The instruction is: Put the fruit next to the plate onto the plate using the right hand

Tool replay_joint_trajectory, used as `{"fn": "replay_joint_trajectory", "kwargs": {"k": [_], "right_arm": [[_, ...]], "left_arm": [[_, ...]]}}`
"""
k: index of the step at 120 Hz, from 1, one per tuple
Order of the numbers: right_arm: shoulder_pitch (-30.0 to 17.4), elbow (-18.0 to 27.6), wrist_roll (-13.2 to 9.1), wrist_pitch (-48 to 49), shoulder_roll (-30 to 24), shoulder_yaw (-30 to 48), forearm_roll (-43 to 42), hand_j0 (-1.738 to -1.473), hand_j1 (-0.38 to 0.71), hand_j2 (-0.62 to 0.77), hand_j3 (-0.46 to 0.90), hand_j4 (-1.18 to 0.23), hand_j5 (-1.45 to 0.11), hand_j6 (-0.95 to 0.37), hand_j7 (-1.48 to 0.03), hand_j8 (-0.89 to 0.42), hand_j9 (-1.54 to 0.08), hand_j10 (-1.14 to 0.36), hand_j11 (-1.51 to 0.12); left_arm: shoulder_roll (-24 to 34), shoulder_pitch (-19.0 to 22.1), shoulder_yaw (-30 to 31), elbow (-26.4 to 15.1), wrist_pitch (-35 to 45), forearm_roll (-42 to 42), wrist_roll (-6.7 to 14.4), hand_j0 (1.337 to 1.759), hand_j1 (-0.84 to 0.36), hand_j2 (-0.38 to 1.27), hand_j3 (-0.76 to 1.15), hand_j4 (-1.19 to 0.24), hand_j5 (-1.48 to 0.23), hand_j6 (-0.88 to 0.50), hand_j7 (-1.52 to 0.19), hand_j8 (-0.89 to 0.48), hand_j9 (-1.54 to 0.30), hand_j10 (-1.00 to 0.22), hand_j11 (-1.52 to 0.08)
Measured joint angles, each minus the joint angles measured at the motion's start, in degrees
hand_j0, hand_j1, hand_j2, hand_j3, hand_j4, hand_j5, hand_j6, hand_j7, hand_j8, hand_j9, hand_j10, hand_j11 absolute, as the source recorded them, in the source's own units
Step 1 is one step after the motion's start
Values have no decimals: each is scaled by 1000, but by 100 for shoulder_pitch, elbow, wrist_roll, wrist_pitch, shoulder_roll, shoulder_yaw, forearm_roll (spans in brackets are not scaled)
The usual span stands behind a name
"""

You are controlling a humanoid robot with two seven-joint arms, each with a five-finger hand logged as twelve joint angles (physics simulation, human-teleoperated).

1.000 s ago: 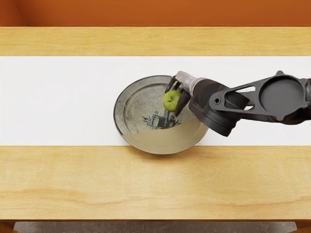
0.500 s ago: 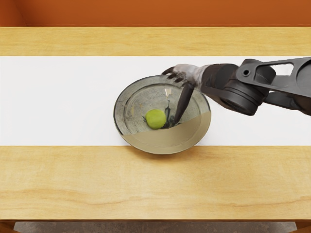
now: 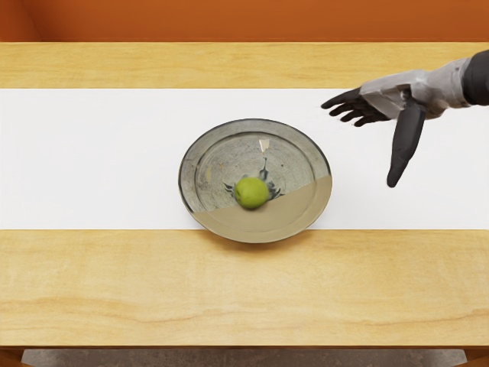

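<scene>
A small green fruit (image 3: 250, 192) lies inside the round grey plate (image 3: 208, 153), a little below its middle. The plate stands on the white runner in the middle of the table. My right hand (image 3: 372, 130) hovers above the runner to the upper right of the plate, well apart from its rim. Its fingers (image 3: 346, 105) are spread, the thumb points down, and it holds nothing. The arm comes in from the right edge. No left arm shows.
A white runner (image 3: 92, 157) crosses the wooden table (image 3: 229, 290) from left to right. An orange wall (image 3: 229, 19) runs behind the table's far edge.
The right hand let go of the fruit over the plate, then drew back up and to the right. The fruit dropped and came to rest in the plate.
</scene>
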Motion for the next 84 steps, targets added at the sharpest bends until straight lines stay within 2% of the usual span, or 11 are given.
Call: {"fn": "replay_joint_trajectory", "kwargs": {"k": [84], "right_arm": [[-65,-61,21,168,-73,68,5,-1658,-317,-5,0,-31,-37,-33,-36,-32,-36,-31,-36]], "left_arm": [[0,-20,0,0,0,0,0,1658,349,0,0,0,0,0,0,0,0,0,0]]}}
